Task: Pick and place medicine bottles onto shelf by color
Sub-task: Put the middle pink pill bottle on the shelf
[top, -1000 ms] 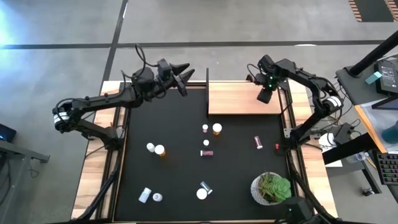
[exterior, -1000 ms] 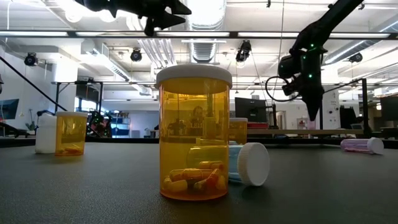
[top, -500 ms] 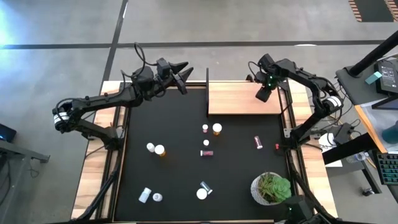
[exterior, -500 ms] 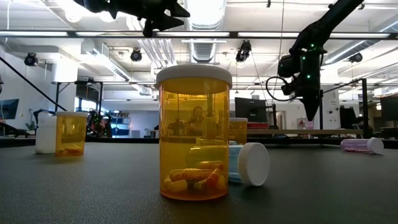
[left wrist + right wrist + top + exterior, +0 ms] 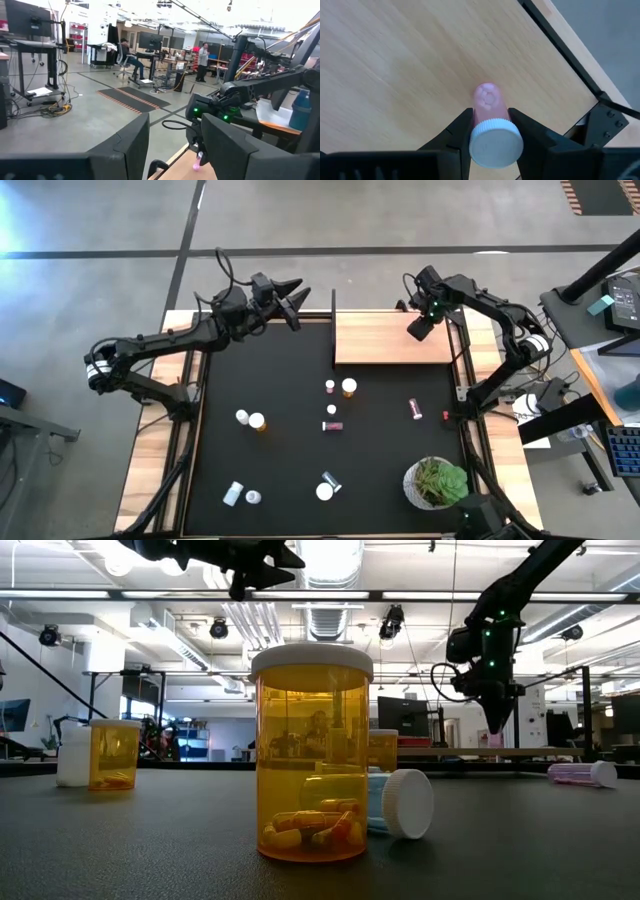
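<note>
My right gripper (image 5: 415,330) is shut on a pink medicine bottle (image 5: 487,102) with a white cap (image 5: 496,145), over the far right part of the light-wood shelf (image 5: 380,340). The left wrist view shows the bottle (image 5: 198,161) low under the gripper, close over the board. My left gripper (image 5: 297,290) hangs open and level, high beside the shelf's far left corner, with nothing between its fingers. Several other medicine bottles, orange (image 5: 349,387), pink (image 5: 415,408), maroon (image 5: 333,425) and white (image 5: 242,417), stand or lie on the black mat (image 5: 290,460). My right gripper pinches the pink bottle's body just under its cap (image 5: 487,114) between its two fingers. The fingers come steeply from above. The bottle stands nearly upright, cap up and bottom toward the board (image 5: 395,60). I cannot tell whether the bottom touches the board.
A green potted plant (image 5: 436,482) sits at the mat's near right corner. A thin black upright post (image 5: 333,330) stands at the shelf's left end. An orange bottle (image 5: 311,755) stands close before the low camera, with a bottle (image 5: 395,802) lying behind it.
My right gripper has rolled about its own axis with the pink bottle and stayed over the same part of the shelf. The bottle has turned with it.
</note>
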`<state>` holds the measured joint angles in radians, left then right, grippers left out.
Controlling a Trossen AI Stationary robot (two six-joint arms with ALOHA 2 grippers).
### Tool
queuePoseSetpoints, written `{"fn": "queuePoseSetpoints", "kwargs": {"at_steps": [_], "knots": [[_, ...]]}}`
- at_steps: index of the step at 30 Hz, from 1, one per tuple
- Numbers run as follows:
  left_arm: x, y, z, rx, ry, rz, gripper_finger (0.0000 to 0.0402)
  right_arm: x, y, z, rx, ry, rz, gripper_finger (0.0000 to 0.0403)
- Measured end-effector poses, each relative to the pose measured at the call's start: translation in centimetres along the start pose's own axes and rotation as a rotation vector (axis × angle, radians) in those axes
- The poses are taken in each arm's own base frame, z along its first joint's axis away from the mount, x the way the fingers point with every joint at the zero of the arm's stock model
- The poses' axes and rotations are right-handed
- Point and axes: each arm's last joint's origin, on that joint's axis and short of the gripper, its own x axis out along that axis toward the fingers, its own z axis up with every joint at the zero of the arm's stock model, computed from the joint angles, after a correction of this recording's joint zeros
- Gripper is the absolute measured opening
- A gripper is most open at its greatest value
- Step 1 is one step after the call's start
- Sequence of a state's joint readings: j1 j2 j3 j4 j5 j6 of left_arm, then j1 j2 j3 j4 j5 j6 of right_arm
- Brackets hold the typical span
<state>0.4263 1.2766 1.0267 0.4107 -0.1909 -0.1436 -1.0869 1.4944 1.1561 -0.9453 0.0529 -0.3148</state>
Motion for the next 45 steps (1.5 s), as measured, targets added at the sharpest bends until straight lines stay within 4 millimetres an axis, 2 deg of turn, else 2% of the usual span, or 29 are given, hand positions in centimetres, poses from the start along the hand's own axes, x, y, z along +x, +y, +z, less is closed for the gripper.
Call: {"fn": "queuePoseSetpoints", "kwargs": {"at_steps": [7,13,20,24,29,36,45], "knots": [[0.0,0.0,0.0,-0.005,0.0,0.0,0.0164,0.0,0.0,0.3,-0.033,-0.031,-0.01,0.0105],[0.0,0.1,0.0,0.042,-0.001,0.004,0.0164,-0.1,0.1,0.9,0.031,-0.088,-0.004,0.0105],[0.2,0.9,0.2,0.081,-0.006,0.03,0.0164,-0.7,0.1,1.2,-0.15,-0.092,0.002,0.0105],[0.2,1.2,0.3,0.083,-0.009,0.042,0.0164,-1.2,0.0,1.2,-0.164,-0.065,0.003,0.0105],[0.3,1.7,0.4,0.086,-0.011,0.057,0.0164,-0.1,-0.5,1.7,-0.119,0.021,-0.044,0.0105],[0.3,2.2,0.6,0.089,-0.018,0.074,0.0164,1.7,-1.0,2.2,-0.062,0.176,-0.006,0.0105],[0.4,2.6,0.6,0.093,-0.018,0.089,0.0164,1.3,-1.7,2.3,0.015,0.144,-0.038,0.0105]]}}
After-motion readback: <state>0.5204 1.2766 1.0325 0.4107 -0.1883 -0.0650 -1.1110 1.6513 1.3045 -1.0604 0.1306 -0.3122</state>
